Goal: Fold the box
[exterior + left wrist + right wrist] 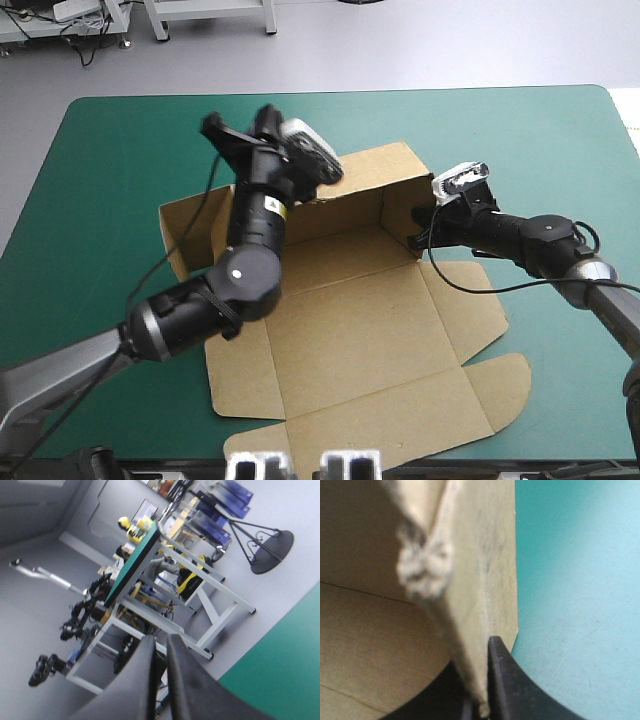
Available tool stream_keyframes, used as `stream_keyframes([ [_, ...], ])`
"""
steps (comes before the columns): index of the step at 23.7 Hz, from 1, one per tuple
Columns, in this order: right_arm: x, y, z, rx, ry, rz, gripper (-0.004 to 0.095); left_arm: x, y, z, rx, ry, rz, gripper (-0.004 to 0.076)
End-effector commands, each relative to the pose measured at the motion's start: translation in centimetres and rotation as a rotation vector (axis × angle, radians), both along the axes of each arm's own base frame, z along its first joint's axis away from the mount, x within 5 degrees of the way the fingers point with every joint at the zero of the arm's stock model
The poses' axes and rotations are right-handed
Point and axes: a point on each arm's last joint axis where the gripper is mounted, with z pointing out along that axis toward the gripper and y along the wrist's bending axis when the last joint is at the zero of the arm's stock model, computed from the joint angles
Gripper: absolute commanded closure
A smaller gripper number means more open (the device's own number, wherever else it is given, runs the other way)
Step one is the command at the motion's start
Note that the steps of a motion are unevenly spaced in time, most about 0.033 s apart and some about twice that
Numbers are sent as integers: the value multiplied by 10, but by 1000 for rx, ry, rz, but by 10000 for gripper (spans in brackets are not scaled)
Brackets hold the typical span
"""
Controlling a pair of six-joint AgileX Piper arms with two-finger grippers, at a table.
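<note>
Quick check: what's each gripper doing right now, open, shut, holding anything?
Left gripper: closed, holding nothing.
Right gripper: closed on a raised wall of the box.

A teal-green cover (pixel 520 140) spreads over the table (pixel 150 102), seemingly smooth, its corners rounded.

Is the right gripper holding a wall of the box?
Yes, the right gripper is shut on a raised wall of the box.

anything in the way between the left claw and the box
Nothing visible. The left claw is raised, shut and empty, over the box's far left part, aimed off the table; only air lies between them. The right claw is shut on the box's upright right wall.
</note>
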Motion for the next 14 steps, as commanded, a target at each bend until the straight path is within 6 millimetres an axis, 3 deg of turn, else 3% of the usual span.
stream_keyframes([
  [1,-6,1,41,111,-46,-27,911,10,52,50,-238,-39,79,726],
  [6,-13,15,60,23,54,27,911,34,110,58,-455,55,222,726],
  [11,-29,27,76,-155,259,50,911,53,161,39,-598,242,345,726],
  [14,-35,28,87,-163,340,55,912,58,186,30,-679,334,397,726],
])
